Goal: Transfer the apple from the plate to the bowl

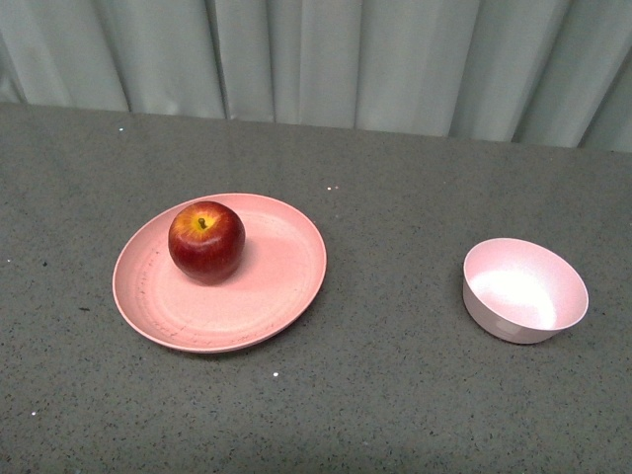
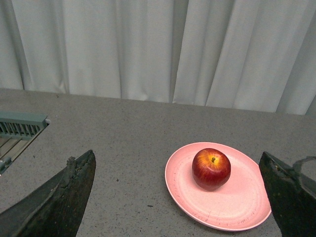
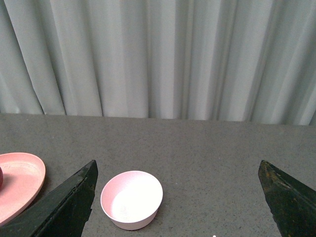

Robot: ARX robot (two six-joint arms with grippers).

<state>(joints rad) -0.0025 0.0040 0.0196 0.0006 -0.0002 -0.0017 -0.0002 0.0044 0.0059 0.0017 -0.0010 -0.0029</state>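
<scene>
The dark red apple (image 1: 205, 240) with a yellow patch round its stem sits on the far left part of the wide salmon-pink plate (image 1: 276, 286) on the grey table. The small pale pink bowl (image 1: 524, 289) stands empty to the right of the plate. Neither arm shows in the front view. In the left wrist view the apple (image 2: 211, 168) and plate (image 2: 237, 202) lie ahead of my open, empty left gripper (image 2: 177, 197). In the right wrist view the bowl (image 3: 132, 199) lies ahead of my open, empty right gripper (image 3: 177, 197), and the plate's edge (image 3: 22, 182) shows too.
A pale curtain (image 1: 326, 59) hangs behind the table's far edge. In the left wrist view a grey-green slatted rack (image 2: 19, 126) sits at the table's side. Bare grey tabletop (image 1: 395, 276) lies between plate and bowl.
</scene>
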